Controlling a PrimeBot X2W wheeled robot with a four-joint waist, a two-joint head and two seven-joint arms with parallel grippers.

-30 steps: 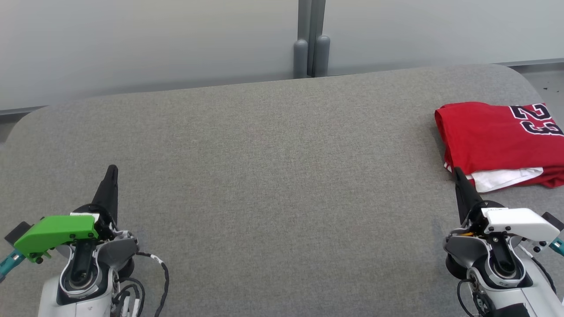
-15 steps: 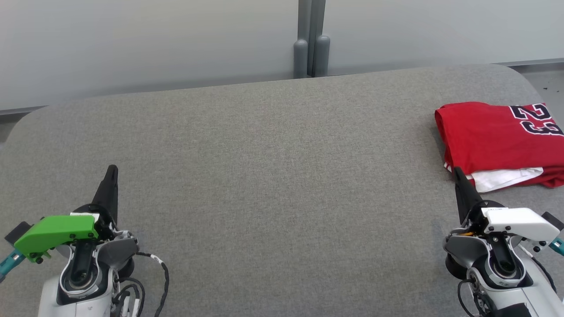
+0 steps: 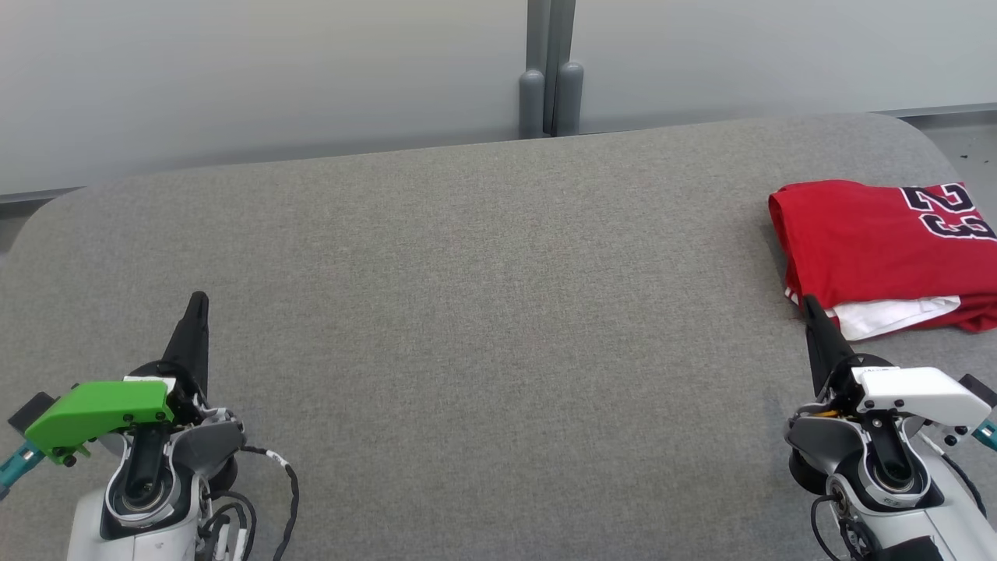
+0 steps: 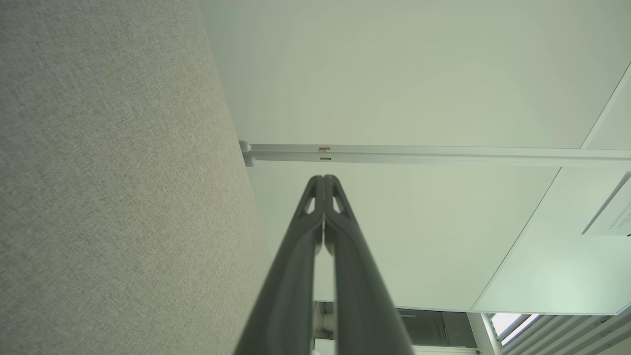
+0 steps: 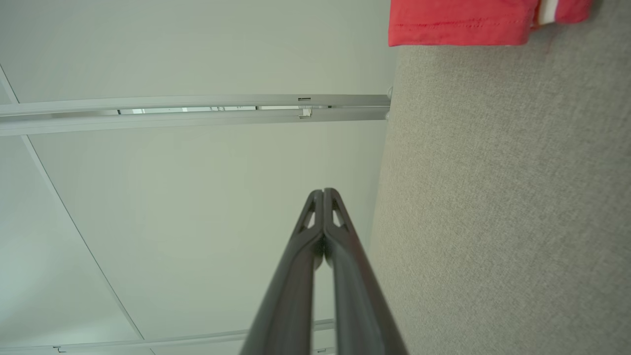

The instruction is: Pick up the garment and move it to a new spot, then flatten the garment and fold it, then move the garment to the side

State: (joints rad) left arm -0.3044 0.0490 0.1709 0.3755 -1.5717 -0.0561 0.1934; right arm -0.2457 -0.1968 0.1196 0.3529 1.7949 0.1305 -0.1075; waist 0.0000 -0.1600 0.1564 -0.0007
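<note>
The garment (image 3: 872, 241) is a red jersey with a dark "23" and a white inner layer, folded into a flat stack at the right edge of the grey table (image 3: 483, 280). A red hem of the garment (image 5: 458, 22) shows at the top of the right wrist view. My right gripper (image 3: 808, 301) stands shut just in front of the stack's near left corner, holding nothing; its fingertips (image 5: 324, 191) meet. My left gripper (image 3: 199, 298) is shut and empty at the lower left, far from the garment, its tips (image 4: 324, 178) pressed together.
A pale wall with a grey post (image 3: 551, 78) runs behind the table's far edge. The table's corners are rounded, and floor (image 3: 966, 140) shows past the right corner. Grey cloth surface lies between my two arms.
</note>
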